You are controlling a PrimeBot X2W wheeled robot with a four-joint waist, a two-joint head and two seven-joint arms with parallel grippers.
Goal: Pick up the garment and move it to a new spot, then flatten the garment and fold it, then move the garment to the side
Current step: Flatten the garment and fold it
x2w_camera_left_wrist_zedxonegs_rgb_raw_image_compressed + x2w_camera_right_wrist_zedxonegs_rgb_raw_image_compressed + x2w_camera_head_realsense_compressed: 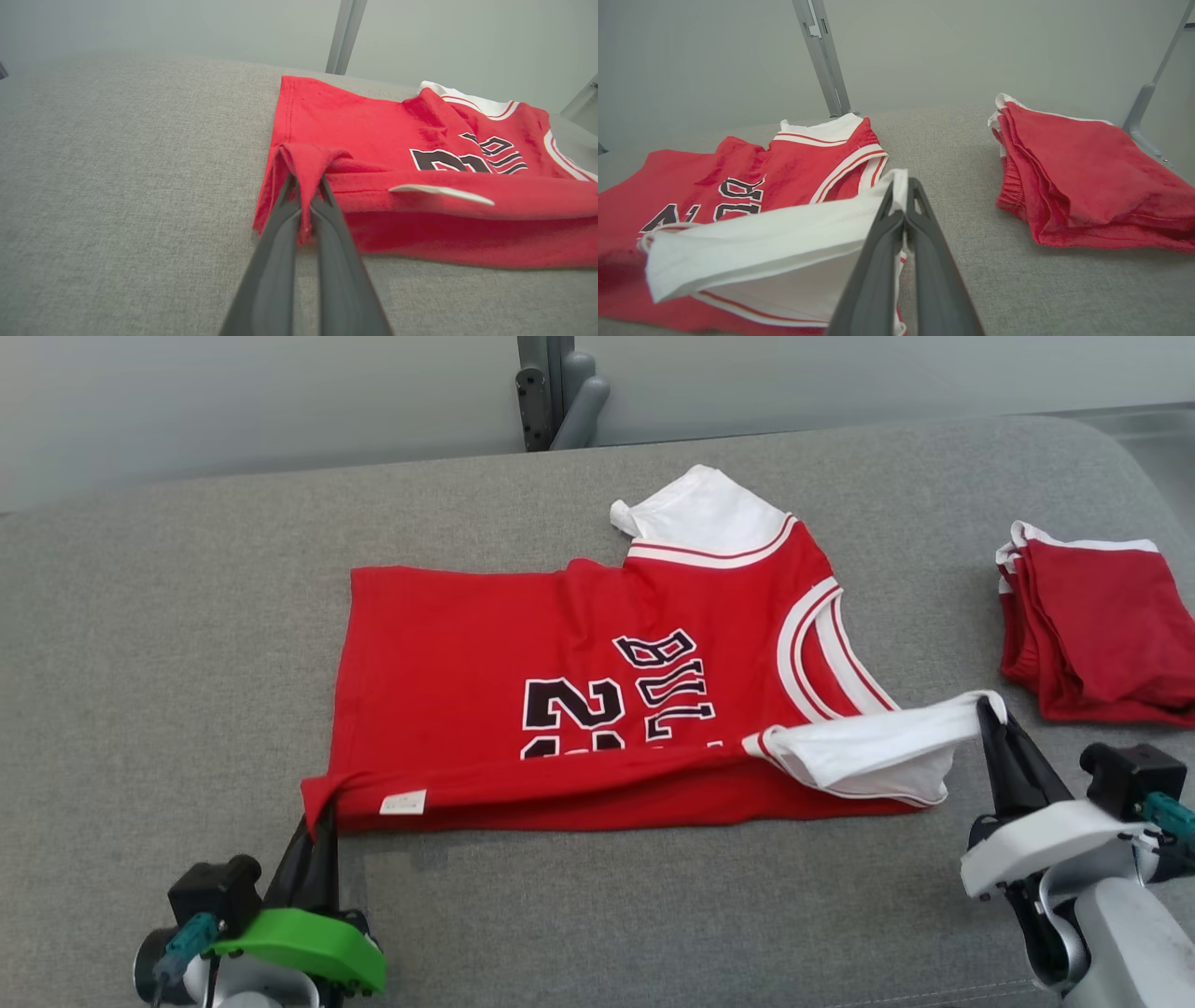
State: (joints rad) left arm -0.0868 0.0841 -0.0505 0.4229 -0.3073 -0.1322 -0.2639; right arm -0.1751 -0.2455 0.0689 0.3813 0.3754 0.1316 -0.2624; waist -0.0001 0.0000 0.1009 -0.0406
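A red jersey (523, 653) with white sleeves and black lettering lies spread on the grey cushion (140, 644), its near edge lifted and rolled toward the back. My left gripper (317, 807) is shut on the jersey's near-left hem corner (306, 161), pinched between its dark fingers (275, 242). My right gripper (990, 709) is shut on the white sleeve (868, 751) at the near right, holding it a little above the surface. In the right wrist view the white sleeve (775, 252) drapes left from the fingertips (901, 191).
A folded stack of red garments (1092, 625) lies at the right edge of the cushion, also seen as a red pile (1083, 177). A grey metal post (551, 392) rises behind the cushion against a pale wall. Bare cushion stretches left and in front.
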